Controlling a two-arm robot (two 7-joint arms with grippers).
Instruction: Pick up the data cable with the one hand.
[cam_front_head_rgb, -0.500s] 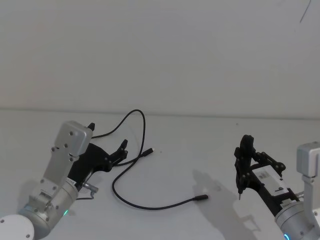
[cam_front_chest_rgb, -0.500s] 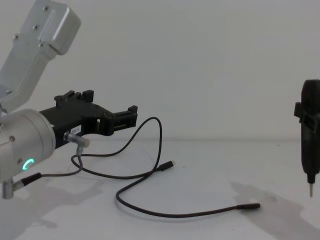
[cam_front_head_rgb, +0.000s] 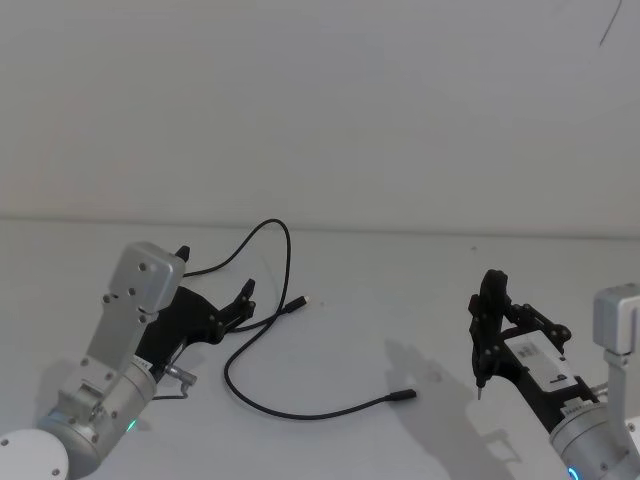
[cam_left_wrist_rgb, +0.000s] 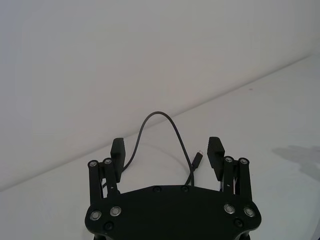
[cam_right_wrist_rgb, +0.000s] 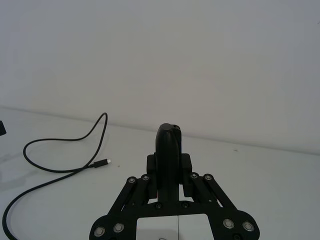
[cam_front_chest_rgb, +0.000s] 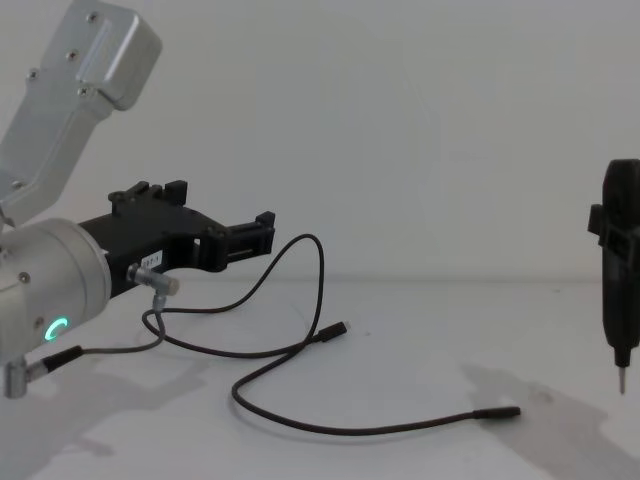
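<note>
The data cable (cam_front_head_rgb: 286, 252) is a thin black cord lying in loose curves on the white table, with one plug (cam_front_head_rgb: 402, 396) at the front middle and a silver-tipped plug (cam_front_head_rgb: 298, 303) nearer the centre. My left gripper (cam_front_head_rgb: 215, 270) hangs open just left of the cable's raised arch (cam_front_chest_rgb: 320, 262). In the left wrist view the arch of the cable (cam_left_wrist_rgb: 161, 116) rises ahead between the spread fingers (cam_left_wrist_rgb: 215, 149). At the right, my right gripper (cam_front_head_rgb: 492, 340) is shut on a dark pen-like tool (cam_front_chest_rgb: 622, 270) with a needle tip, held above the table.
A short grey robot lead (cam_front_chest_rgb: 140, 318) with a metal plug dangles under my left wrist, close to the cable. The white table (cam_front_head_rgb: 360, 280) ends at a plain white wall behind. The pen-like tool's shadow (cam_front_chest_rgb: 520, 385) falls on the table to the right of the front plug.
</note>
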